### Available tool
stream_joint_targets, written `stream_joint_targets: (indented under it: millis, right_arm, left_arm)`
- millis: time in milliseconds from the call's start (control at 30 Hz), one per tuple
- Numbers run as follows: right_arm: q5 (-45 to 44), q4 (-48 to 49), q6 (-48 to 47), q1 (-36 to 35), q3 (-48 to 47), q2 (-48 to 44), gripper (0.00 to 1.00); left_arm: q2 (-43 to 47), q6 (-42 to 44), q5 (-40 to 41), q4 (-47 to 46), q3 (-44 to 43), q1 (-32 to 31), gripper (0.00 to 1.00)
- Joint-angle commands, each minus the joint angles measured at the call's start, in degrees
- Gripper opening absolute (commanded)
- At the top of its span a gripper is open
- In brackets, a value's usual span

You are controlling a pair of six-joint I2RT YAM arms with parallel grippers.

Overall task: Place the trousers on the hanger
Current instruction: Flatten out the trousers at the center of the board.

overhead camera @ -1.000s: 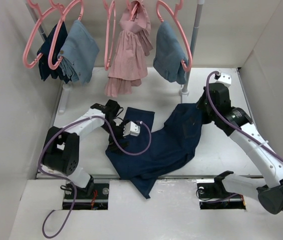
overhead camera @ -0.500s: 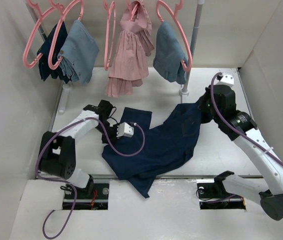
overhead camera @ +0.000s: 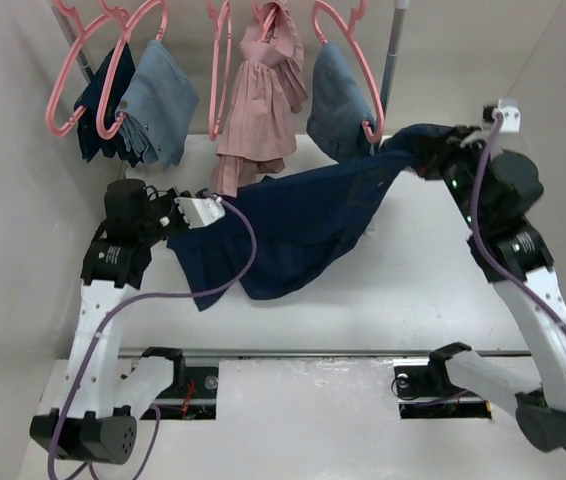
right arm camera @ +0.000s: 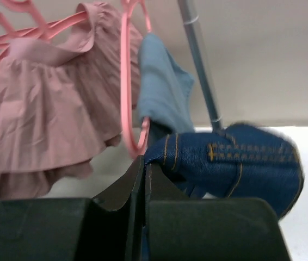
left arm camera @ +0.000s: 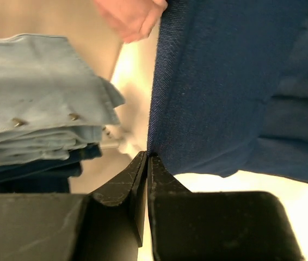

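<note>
One trousers (overhead camera: 303,215) lifted off table (overhead camera: 413,290) since earlier; left tool (left arm camera: 147,157), right tool (right arm camera: 143,161) both clenched on it.

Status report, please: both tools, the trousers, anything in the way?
Left tool shut on trousers edge. Right tool shut on other end. Trousers stretched between, not yet hung. Denim close by right tool.
</note>
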State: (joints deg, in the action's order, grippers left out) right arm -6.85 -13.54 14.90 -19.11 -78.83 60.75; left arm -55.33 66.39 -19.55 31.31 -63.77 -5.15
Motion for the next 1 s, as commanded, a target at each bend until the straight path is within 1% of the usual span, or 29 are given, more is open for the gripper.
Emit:
stream_joint_targets:
  millis: [0,33,67,133,167,200,233,267,300,333,367,433,467,500,533,567,600,633,667,700,733,767,800,833,867,967]
  right_arm:
    - [1.9,7.0,3.0,0.7,8.0,-7.8,0.0]
    - [0.4,7.0,4.6,0.7,11.0,-9.6,0.0]
    - [-0.5,7.0,8.8,1.3,17.1,-13.2,0.0]
    - [-2.9,6.0,14.3,1.3,22.8,-16.7,0.0]
    - [-6.3,4.9,17.4,1.3,25.4,-18.3,0.0]
    - [-8.9,2.9,20.8,1.3,29.4,-19.6,0.0]
    - [-11.3,-2.4,27.7,1.3,30.9,-21.3,0.0]
    - [-13.6,-5.0,30.5,1.3,32.1,-21.8,0.0]
    - [-17.5,-7.4,33.1,1.9,33.6,-21.8,0.0]
    - [-19.6,-11.8,37.4,2.4,33.7,-22.3,0.0]
    - [-21.3,-13.6,39.1,2.4,34.4,-22.3,0.0]
    - [-25.9,-16.5,42.4,4.3,34.4,-22.3,0.0]
    - [-27.1,-18.3,44.4,4.8,34.4,-22.3,0.0]
    - [-29.3,-18.4,45.0,4.8,34.4,-22.3,0.0]
    - [-30.3,-18.9,45.0,5.5,33.9,-22.3,0.0]
    - [-31.2,-18.9,45.0,5.5,33.9,-22.3,0.0]
    - [-32.0,-18.9,45.0,6.0,33.3,-21.8,0.0]
    - [-32.7,-18.9,45.0,6.0,33.3,-21.3,0.0]
    - [-33.2,-18.2,44.2,6.0,32.6,-20.6,0.0]
    - [-33.2,-18.2,42.9,6.0,32.6,-19.0,0.0]
    - [-33.2,-18.2,42.2,6.0,31.9,-18.3,0.0]
    - [-32.5,-17.7,41.5,6.0,31.9,-17.6,0.0]
    - [-32.5,-17.7,40.8,6.0,31.9,-17.1,0.0]
    - [-31.9,-16.6,39.3,6.0,31.9,-16.5,0.0]
    - [-31.1,-15.7,38.5,6.0,32.6,-16.5,0.0]
    - [-28.4,-11.8,35.7,6.0,34.0,-16.5,0.0]
  left_arm:
    - [2.6,1.4,5.7,3.0,2.8,0.5,0.0]
    - [3.6,2.4,7.3,2.2,3.8,0.5,0.0]
    - [5.8,3.1,7.9,1.3,5.8,0.5,0.0]
    - [7.6,7.1,7.9,3.7,7.2,0.5,0.0]
    - [8.3,9.5,5.9,6.7,7.2,-0.1,0.0]
    - [8.3,14.9,4.1,16.1,6.6,-0.6,0.06]
    - [8.3,17.6,1.6,21.6,5.8,-1.3,0.12]
    - [8.3,20.1,-4.5,27.1,4.6,-1.4,0.22]
    - [7.6,22.7,-7.8,33.7,3.5,-1.9,0.5]
    - [7.6,16.0,-9.7,33.7,2.6,-2.7,0.62]
    - [7.6,13.6,-11.5,33.7,2.6,-5.0,0.67]
    - [7.6,14.2,-10.7,33.7,2.6,-7.2,0.74]
    - [6.0,15.0,-9.9,33.0,3.3,-7.8,0.75]
    - [5.2,13.3,-7.5,31.5,3.9,-7.8,0.75]
    - [4.4,10.9,-5.9,26.2,6.0,-7.8,0.77]
    - [2.0,8.8,-3.8,23.4,7.3,-7.8,0.81]
    - [0.5,5.3,-1.7,20.3,8.8,-7.8,0.82]
    - [-1.2,3.8,1.9,14.1,10.1,-7.8,0.82]
    - [-3.1,2.4,2.5,11.4,11.0,-6.3,0.82]
    - [-6.9,1.1,2.5,9.5,11.0,-3.6,0.85]
    - [-8.9,0.2,0.5,8.3,11.0,-2.1,0.88]
    - [-10.6,-0.4,-0.8,7.8,9.4,-0.8,0.92]
    - [-13.5,-0.4,-2.1,7.8,9.4,0.3,1.0]
    - [-14.5,0.2,-3.0,6.8,9.4,1.8,1.0]
    - [-15.4,-0.5,-3.0,3.1,9.4,1.8,1.0]
    - [-19.4,-1.2,-3.0,-2.9,12.7,1.8,1.0]
